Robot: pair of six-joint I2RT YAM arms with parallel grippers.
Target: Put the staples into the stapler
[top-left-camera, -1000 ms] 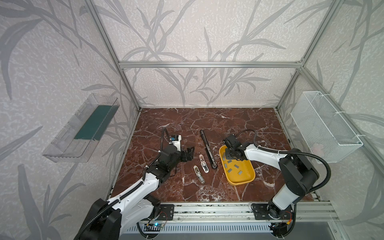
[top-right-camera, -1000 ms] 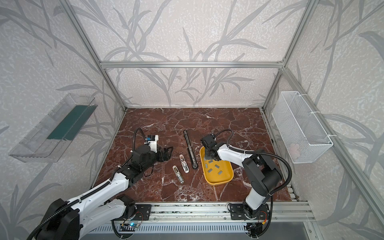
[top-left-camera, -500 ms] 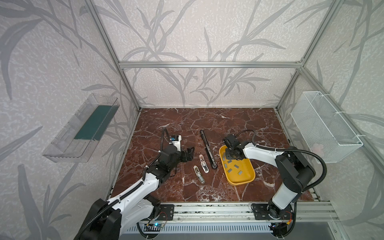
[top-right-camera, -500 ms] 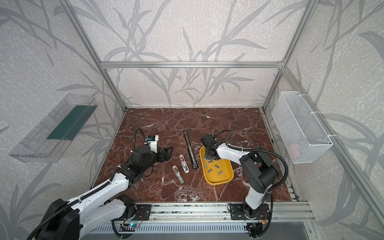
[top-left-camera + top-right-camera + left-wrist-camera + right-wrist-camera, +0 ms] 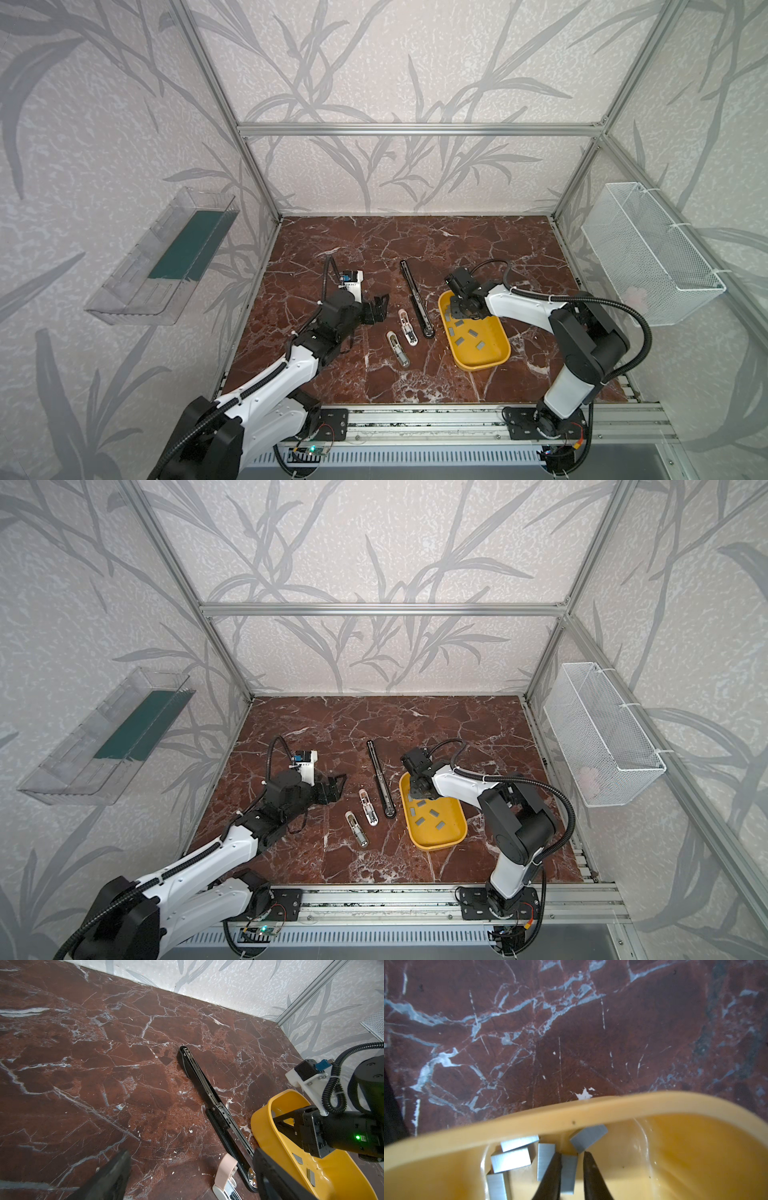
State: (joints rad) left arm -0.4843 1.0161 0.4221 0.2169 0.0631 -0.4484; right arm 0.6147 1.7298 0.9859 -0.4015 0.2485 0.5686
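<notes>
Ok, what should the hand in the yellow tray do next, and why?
Probably squeeze snug on that strip. The right hand is down in the tray, its fingers on either side of the strip, with a sliver of tray showing beside it, so the pinch may not be firm yet. Lifting now might drop it.

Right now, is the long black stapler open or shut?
Open: the black stapler lies unfolded flat, its metal channel facing up.
</notes>
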